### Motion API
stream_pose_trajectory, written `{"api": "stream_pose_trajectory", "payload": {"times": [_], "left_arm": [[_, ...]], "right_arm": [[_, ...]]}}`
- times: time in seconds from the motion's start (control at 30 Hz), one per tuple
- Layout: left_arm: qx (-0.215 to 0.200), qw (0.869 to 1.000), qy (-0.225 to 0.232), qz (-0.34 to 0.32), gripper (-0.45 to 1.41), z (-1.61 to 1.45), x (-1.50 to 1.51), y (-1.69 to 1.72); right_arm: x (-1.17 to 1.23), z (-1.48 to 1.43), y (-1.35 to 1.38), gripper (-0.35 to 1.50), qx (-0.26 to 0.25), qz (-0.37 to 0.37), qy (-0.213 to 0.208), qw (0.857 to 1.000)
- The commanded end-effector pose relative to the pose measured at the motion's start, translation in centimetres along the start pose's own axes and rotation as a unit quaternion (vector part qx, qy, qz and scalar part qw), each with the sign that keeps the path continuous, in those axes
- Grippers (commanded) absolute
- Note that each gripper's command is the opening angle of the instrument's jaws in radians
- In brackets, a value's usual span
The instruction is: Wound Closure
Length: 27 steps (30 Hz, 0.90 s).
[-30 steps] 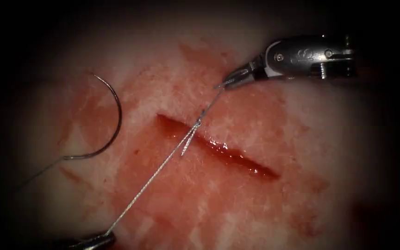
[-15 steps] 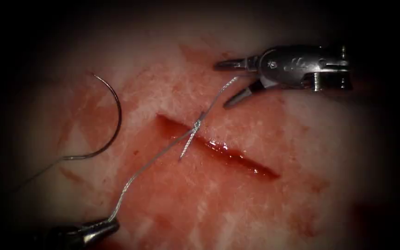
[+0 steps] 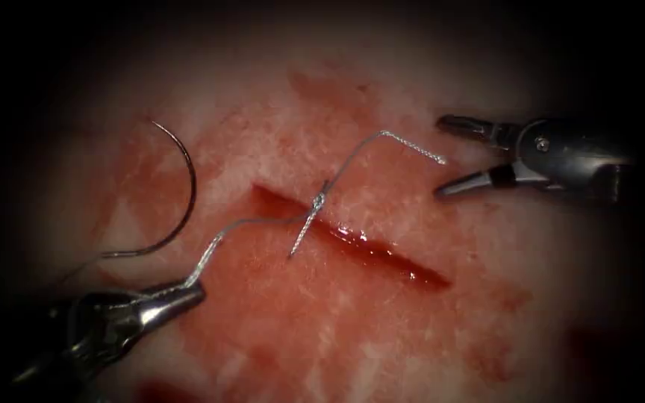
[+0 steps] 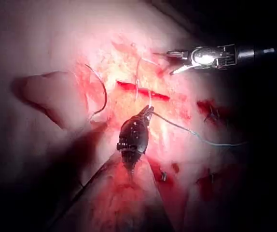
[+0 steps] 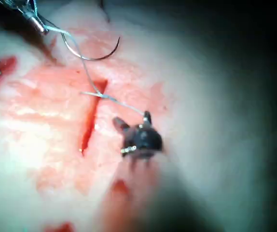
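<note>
Left claw (image 3: pixel 192 292): dark metal jaws pinching the thin silvery braided thread (image 3: pixel 251 224).
Needle (image 3: pixel 181 194): curved steel, lying free on the pale, red-stained tissue (image 3: pixel 322 328) above the left claw, left of the cut (image 3: pixel 352 239).
Knot (image 3: pixel 318 200): over the cut, between both claws.
Right claw (image 3: pixel 442 157): jaws spread, empty, thread's loose end beside it.

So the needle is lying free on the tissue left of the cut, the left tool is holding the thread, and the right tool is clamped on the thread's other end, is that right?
Not quite. The right tool has its jaws open and holds nothing; the thread end lies free beside them, as the endoscope view shows. The rest stands: the needle lies free on the tissue left of the cut, and the left tool holds the thread.
</note>
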Motion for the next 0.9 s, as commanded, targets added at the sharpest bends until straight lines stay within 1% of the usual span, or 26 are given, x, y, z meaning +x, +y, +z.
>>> {"api": "stream_pose_trajectory", "payload": {"times": [0.03,0.07,0.17,0.2,0.23,0.3,0.37,0.43,0.53,0.57,0.67,0.7,0.77,0.8,0.9], "left_arm": [[0.003,1.0,-0.003,0.012,-0.35,0.05,-0.03,0.02],[0.004,1.0,-0.003,0.019,-0.35,0.06,0.02,0.02],[0.01,0.999,-0.004,0.037,-0.35,0.07,0.14,0.01],[0.01,0.999,-0.004,0.037,-0.35,0.07,0.14,0.01],[0.014,0.999,-0.005,0.049,-0.35,0.08,0.22,0.01],[0.015,0.998,-0.007,0.057,-0.35,0.09,0.31,-0.01],[0.018,0.997,-0.008,0.071,-0.35,0.11,0.41,-0.04],[0.019,0.997,-0.009,0.077,-0.35,0.12,0.49,-0.07],[0.02,0.995,-0.018,0.093,-0.35,0.15,0.61,-0.12],[0.017,0.994,-0.028,0.102,-0.35,0.19,0.7,-0.18],[0.0,0.993,-0.04,0.108,-0.35,0.29,0.75,-0.23],[-0.005,0.993,-0.045,0.108,-0.35,0.33,0.76,-0.25],[-0.019,0.993,-0.052,0.109,-0.35,0.43,0.79,-0.3],[-0.024,0.992,-0.054,0.109,-0.35,0.47,0.81,-0.32],[-0.035,0.991,-0.063,0.11,-0.35,0.61,0.88,-0.43]], "right_arm": [[0.0,0.2,-0.23,1.38,-0.019,0.007,0.013,1.0],[0.01,0.23,-0.27,1.36,-0.027,0.009,0.016,0.999],[0.04,0.37,-0.32,1.21,-0.047,0.015,0.027,0.998],[0.04,0.37,-0.32,1.21,-0.047,0.015,0.027,0.998],[0.05,0.48,-0.32,1.13,-0.063,0.018,0.033,0.997],[0.05,0.6,-0.32,1.13,-0.072,0.018,0.038,0.997],[0.0,0.75,-0.37,1.08,-0.078,0.016,0.04,0.996],[-0.07,0.9,-0.44,0.91,-0.081,0.011,0.044,0.996],[-0.19,1.08,-0.47,0.86,-0.09,0.004,0.042,0.995],[-0.33,1.23,-0.52,0.84,-0.096,0.012,0.044,0.994],[-0.44,1.37,-0.6,0.64,-0.095,0.013,0.042,0.995],[-0.46,1.41,-0.63,0.54,-0.091,0.014,0.04,0.995],[-0.49,1.47,-0.67,0.27,-0.085,0.014,0.042,0.995],[-0.51,1.5,-0.7,0.2,-0.083,0.013,0.042,0.996],[-0.53,1.55,-0.74,0.15,-0.075,0.01,0.042,0.996]]}}
